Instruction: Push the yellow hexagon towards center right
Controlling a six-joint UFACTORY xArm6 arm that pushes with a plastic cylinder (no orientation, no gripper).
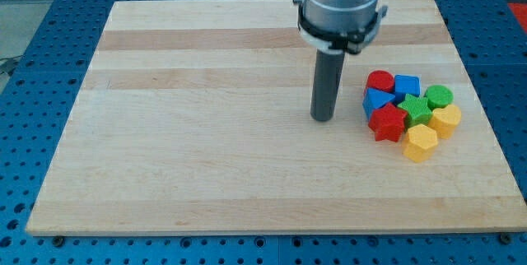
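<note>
Eight blocks cluster right of my tip (323,119), which is bare, no jaws; yellow hexagon (420,143) lowest: approach from below it, push gently upward

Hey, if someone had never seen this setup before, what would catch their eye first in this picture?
First, the tight cluster of coloured blocks at the view's right: the yellow hexagon sits at its lower edge, just below the red star, with blue, green and another yellow block packed above. Next, the dark rod coming down from the view's top, my tip resting on the wooden board left of the cluster and apart from it.
</note>
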